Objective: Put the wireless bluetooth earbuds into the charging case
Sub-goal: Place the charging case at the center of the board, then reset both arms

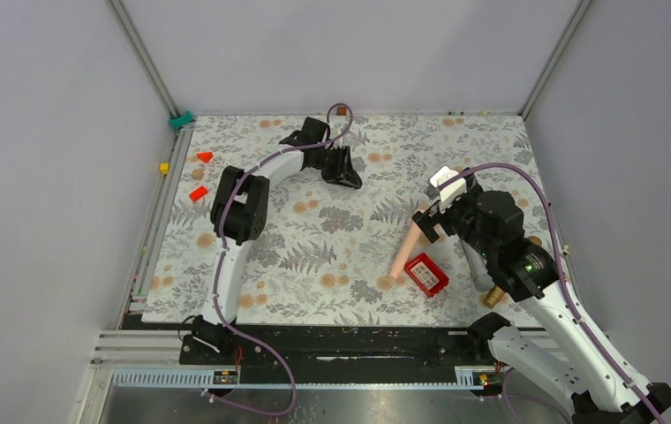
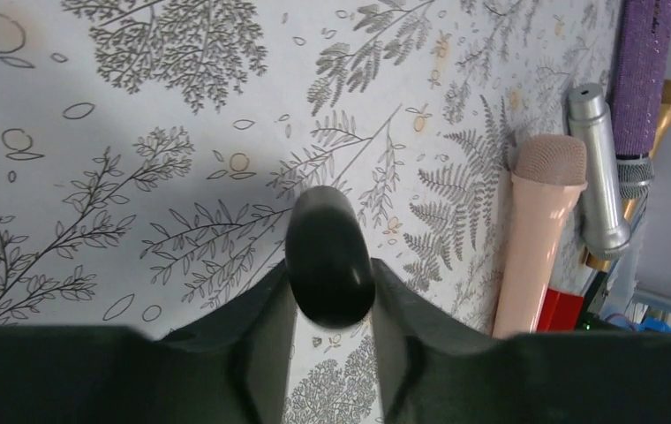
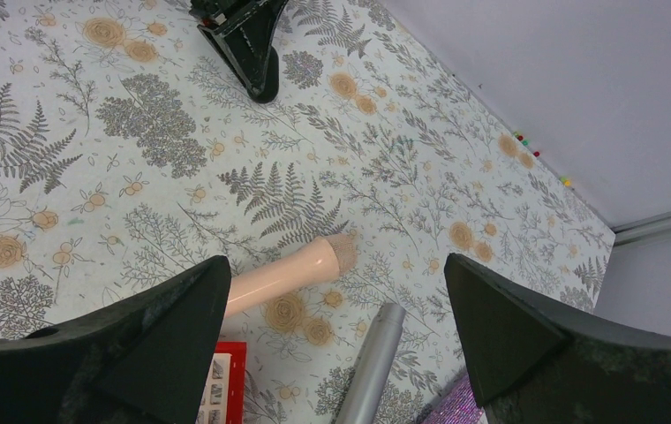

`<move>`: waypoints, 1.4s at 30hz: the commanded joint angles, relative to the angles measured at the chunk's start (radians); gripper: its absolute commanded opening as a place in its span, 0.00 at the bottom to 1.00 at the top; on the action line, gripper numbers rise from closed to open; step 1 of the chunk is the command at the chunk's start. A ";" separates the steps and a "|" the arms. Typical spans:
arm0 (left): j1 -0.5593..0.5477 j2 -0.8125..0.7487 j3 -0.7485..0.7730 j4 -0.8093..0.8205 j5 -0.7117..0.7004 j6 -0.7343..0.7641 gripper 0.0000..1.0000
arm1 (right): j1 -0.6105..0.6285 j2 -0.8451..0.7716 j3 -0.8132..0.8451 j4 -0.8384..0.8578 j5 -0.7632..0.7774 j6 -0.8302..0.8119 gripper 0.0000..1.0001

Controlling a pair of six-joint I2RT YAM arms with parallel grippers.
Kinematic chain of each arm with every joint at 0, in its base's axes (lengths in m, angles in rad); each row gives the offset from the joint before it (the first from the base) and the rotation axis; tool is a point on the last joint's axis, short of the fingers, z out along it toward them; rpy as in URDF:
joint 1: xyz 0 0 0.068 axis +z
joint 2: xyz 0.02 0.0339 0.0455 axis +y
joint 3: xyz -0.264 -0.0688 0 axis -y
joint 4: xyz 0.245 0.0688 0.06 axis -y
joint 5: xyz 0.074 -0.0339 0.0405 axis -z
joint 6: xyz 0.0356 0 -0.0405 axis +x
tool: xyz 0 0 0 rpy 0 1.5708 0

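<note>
The charging case [image 2: 329, 256], a glossy black oval, sits between the fingertips of my left gripper [image 2: 330, 276], which is opening just above the floral mat. From the top view the left gripper [image 1: 343, 172] is at the far middle of the table, and its fingers hide the case there. My right gripper [image 3: 336, 265] is open wide with nothing between its fingers; it hovers at the right side of the table [image 1: 429, 216]. The right wrist view shows the left gripper [image 3: 248, 44] far ahead. The wireless bluetooth earbuds are out of view.
A pink microphone [image 1: 405, 247] lies below the right gripper beside a red box [image 1: 426, 274]. A silver microphone [image 3: 372, 362] and a purple glittery one [image 2: 641, 71] lie close by. Two red blocks [image 1: 204, 157] rest at the far left of the mat.
</note>
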 commanded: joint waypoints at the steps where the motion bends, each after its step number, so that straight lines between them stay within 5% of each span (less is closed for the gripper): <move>1: 0.010 0.011 0.002 0.045 -0.067 -0.089 0.40 | -0.008 0.007 -0.005 0.055 -0.025 0.000 1.00; 3: 0.016 0.003 -0.033 0.063 -0.070 -0.110 0.52 | -0.008 0.007 -0.004 0.054 -0.023 -0.001 0.99; 8: 0.028 -0.023 -0.083 0.071 -0.087 -0.126 0.60 | -0.011 0.000 -0.003 0.054 -0.018 0.002 1.00; 9: 0.033 -0.036 -0.097 0.075 -0.087 -0.125 0.65 | -0.012 -0.002 -0.003 0.055 -0.017 0.004 1.00; 11: 0.043 -0.070 -0.128 0.087 -0.081 -0.126 0.96 | -0.019 -0.006 0.000 0.054 -0.017 0.009 0.99; 12: 0.050 -0.090 -0.144 0.093 -0.071 -0.126 0.98 | -0.022 -0.009 0.001 0.055 -0.017 0.014 0.99; 19: 0.106 -0.423 -0.366 0.171 0.009 0.014 0.99 | -0.045 -0.029 0.017 0.046 -0.009 0.050 0.99; 25: 0.190 -0.693 -0.395 -0.103 0.113 0.322 0.99 | -0.047 -0.073 0.003 0.073 -0.030 0.112 0.99; 34: 0.593 -1.063 -0.614 -0.453 0.371 0.664 0.99 | -0.046 -0.240 0.088 0.020 0.165 0.202 1.00; 42: 0.770 -1.198 -0.797 -0.506 0.441 0.895 0.99 | -0.046 -0.288 -0.041 0.091 0.215 0.216 0.99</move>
